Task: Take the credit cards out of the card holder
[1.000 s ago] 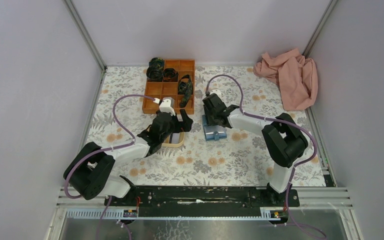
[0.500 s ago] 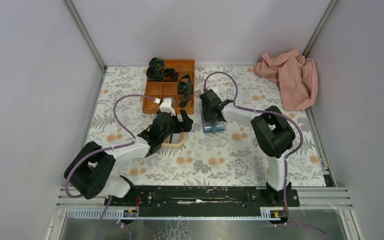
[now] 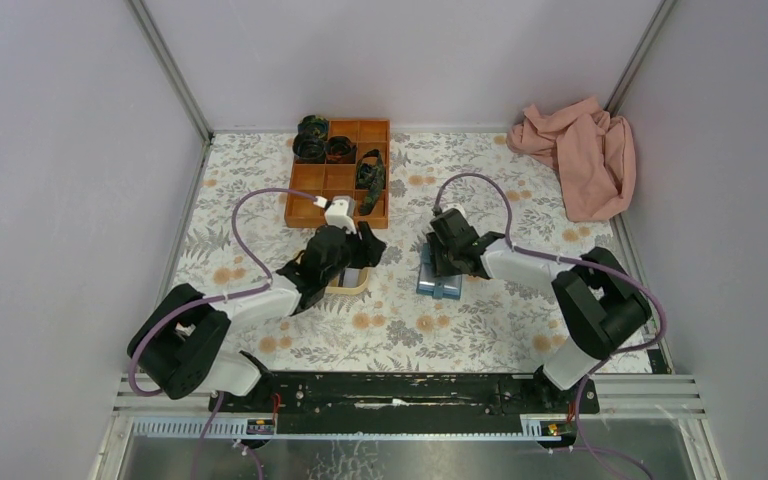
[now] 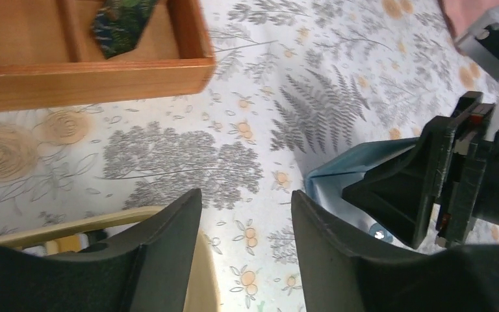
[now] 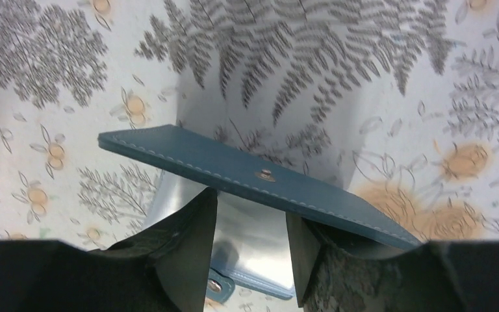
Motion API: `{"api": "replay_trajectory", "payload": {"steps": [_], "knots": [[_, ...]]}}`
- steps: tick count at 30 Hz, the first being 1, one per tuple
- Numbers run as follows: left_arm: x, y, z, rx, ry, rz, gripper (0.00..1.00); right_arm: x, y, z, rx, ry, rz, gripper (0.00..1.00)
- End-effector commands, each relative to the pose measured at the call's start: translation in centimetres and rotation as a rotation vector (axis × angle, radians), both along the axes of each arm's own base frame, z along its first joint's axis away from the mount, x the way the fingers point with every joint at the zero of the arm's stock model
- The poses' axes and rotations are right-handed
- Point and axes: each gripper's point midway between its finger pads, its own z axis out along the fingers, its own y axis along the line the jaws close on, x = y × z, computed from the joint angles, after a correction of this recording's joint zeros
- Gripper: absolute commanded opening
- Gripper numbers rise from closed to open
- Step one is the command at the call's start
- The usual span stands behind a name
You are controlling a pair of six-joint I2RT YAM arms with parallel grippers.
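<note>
The light-blue card holder [image 3: 437, 289] lies on the flowered table right of centre. In the right wrist view its cover [image 5: 253, 179] is lifted and rests across my fingertips, with a glossy inner pocket [image 5: 260, 244] showing below. My right gripper [image 3: 443, 266] sits right over it, jaws apart [image 5: 252, 208], one finger [image 5: 188, 253] on each side of the pocket. No card shows on its own. My left gripper [image 3: 368, 243] is open and empty [image 4: 245, 198] over the far edge of the yellow oval tray [image 3: 346, 288]. The left wrist view shows the holder [image 4: 357, 162] beside it.
An orange wooden organizer [image 3: 305, 182] with dark rolled items stands at the back, also in the left wrist view [image 4: 91, 75]. A pink cloth [image 3: 575, 150] lies in the back right corner. Walls close in the table on three sides.
My right gripper has moved nearer and to the right, and the card holder has shifted with it. The left arm has barely moved.
</note>
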Motion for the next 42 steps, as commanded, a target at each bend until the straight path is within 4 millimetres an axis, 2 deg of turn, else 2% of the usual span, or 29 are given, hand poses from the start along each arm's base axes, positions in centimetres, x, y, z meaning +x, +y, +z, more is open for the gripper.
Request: {"api": "replay_trajectory", "payload": {"steps": [1, 3, 5, 7, 9, 12, 14, 19, 22, 25, 29, 30, 33, 36, 38, 39, 42], "knots": [[-2.1, -4.8, 4.8, -0.09, -0.158, -0.272, 0.6, -1.7, -1.3, 1.0, 0.006, -0.005, 0.001, 0.51], [-4.1, -7.1, 5.7, -0.123, -0.195, -0.436, 0.67, -2.0, -1.7, 1.3, 0.004, -0.011, -0.001, 0.51], [-5.7, -9.0, 5.9, -0.134, -0.218, -0.554, 0.74, -2.4, -1.7, 1.4, 0.017, -0.012, 0.007, 0.5], [-6.6, -10.5, 5.2, -0.11, -0.221, -0.619, 0.79, -2.8, -1.2, 1.7, 0.05, -0.009, 0.024, 0.5], [-6.8, -11.7, 3.6, -0.072, -0.204, -0.636, 0.79, -3.0, -1.0, 2.0, 0.079, -0.012, 0.029, 0.49], [-6.3, -12.8, 2.1, -0.039, -0.181, -0.621, 0.79, -3.4, -0.9, 2.1, 0.101, -0.018, 0.029, 0.49], [-5.2, -12.8, 1.3, -0.018, -0.154, -0.565, 0.77, -3.5, -1.0, 2.1, 0.102, -0.015, 0.028, 0.48], [-2.2, -11.2, -0.5, 0.077, -0.128, -0.383, 0.72, -3.8, -1.3, 1.8, 0.102, -0.016, 0.024, 0.48], [-0.8, -10.7, -1.2, 0.143, -0.144, -0.331, 0.69, -4.0, -1.4, 1.8, 0.102, -0.015, 0.029, 0.48], [-0.1, -11.0, -1.4, 0.188, -0.219, -0.364, 0.72, -4.2, -1.4, 1.7, 0.108, -0.018, 0.033, 0.48], [-0.9, -13.2, -1.7, 0.217, -0.331, -0.55, 0.81, -4.5, -1.5, 1.5, 0.111, -0.016, 0.043, 0.48], [-0.9, -13.7, -2.1, 0.238, -0.338, -0.587, 0.81, -4.5, -1.5, 1.4, 0.109, -0.015, 0.044, 0.48], [-1.3, -14.9, -2.8, 0.278, -0.362, -0.7, 0.66, -4.6, -1.6, 1.2, 0.102, -0.014, 0.051, 0.47], [-1.7, -15.6, -2.4, 0.258, -0.414, -0.774, 0.35, -4.8, -1.6, 0.9, 0.102, -0.007, 0.06, 0.47], [-1.9, -16.1, -2.1, 0.227, -0.419, -0.826, 0.08, -4.9, -1.7, 0.7, 0.097, -0.002, 0.064, 0.47], [-1.9, -16.4, -1.9, 0.213, -0.416, -0.847, 0.01, -5.0, -1.8, 0.6, 0.091, -0.002, 0.064, 0.47], [-1.3, -16.1, -1.9, 0.195, -0.367, -0.829, 0.0, -5.0, -2.0, 0.8, 0.085, -0.006, 0.054, 0.47]]}}
